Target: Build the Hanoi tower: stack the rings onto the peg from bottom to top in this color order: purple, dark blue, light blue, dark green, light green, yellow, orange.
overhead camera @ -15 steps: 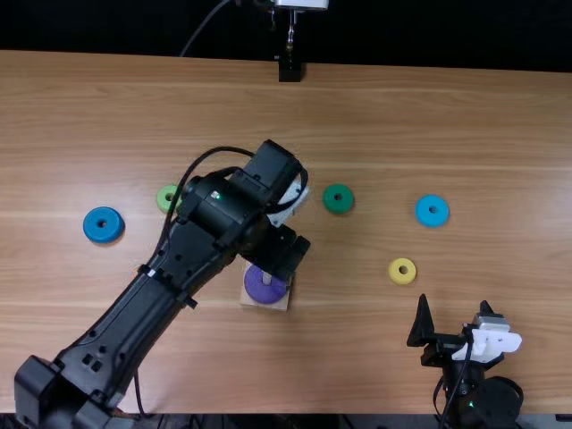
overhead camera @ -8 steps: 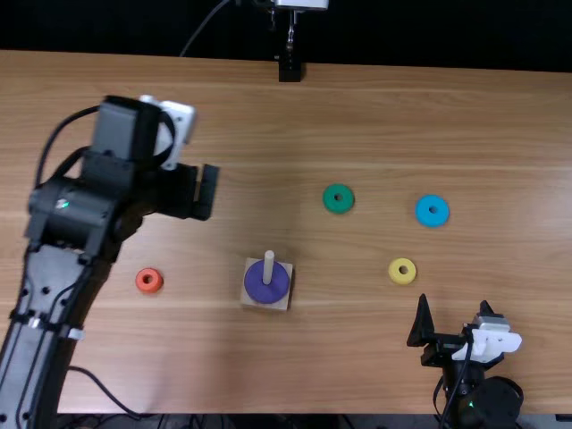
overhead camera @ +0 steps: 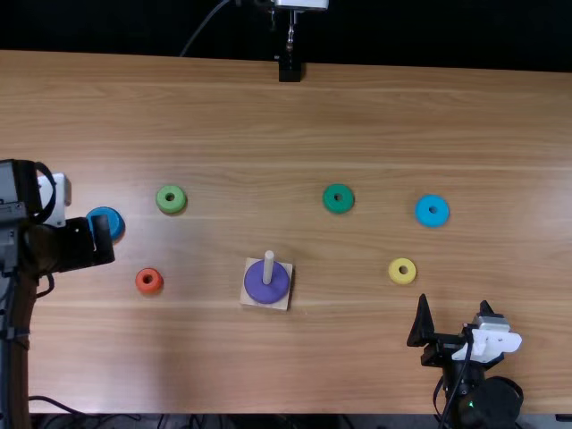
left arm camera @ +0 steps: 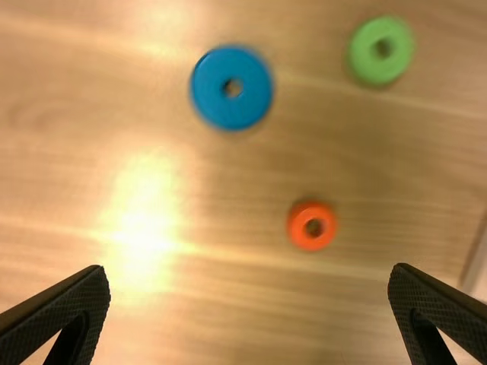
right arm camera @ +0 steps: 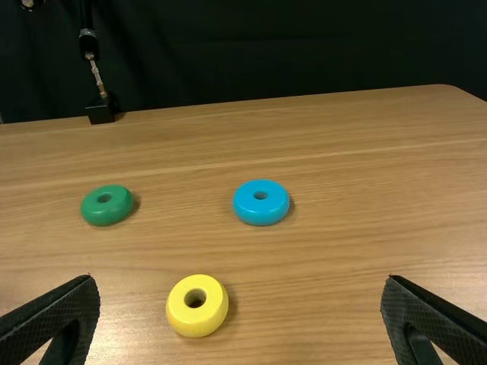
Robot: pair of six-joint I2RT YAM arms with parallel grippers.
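Note:
The purple ring (overhead camera: pixel 259 288) lies around the peg (overhead camera: pixel 268 266) on its square base. At the far left my left gripper (overhead camera: pixel 103 239) hangs by the dark blue ring (overhead camera: pixel 115 220), partly covering it. In its wrist view the left gripper (left arm camera: pixel 251 304) is open, above the dark blue ring (left arm camera: pixel 213 103), light green ring (left arm camera: pixel 371 62) and orange ring (left arm camera: pixel 302 234). My right gripper (overhead camera: pixel 454 323) is low at the right; in its wrist view the right gripper (right arm camera: pixel 240 312) stands open. Beyond it lie the yellow ring (right arm camera: pixel 178 308), light blue ring (right arm camera: pixel 261 218) and dark green ring (right arm camera: pixel 99 213).
The wooden table (overhead camera: pixel 357 357) carries the loose rings spread out on both sides of the peg's base (overhead camera: pixel 281 303). A black stand (overhead camera: pixel 290 70) is at the table's far edge. A cable runs beside the left arm at the near edge.
The left arm has swung from over the peg to the far left, uncovering the purple ring, then the orange and light green ones. The right arm has kept still.

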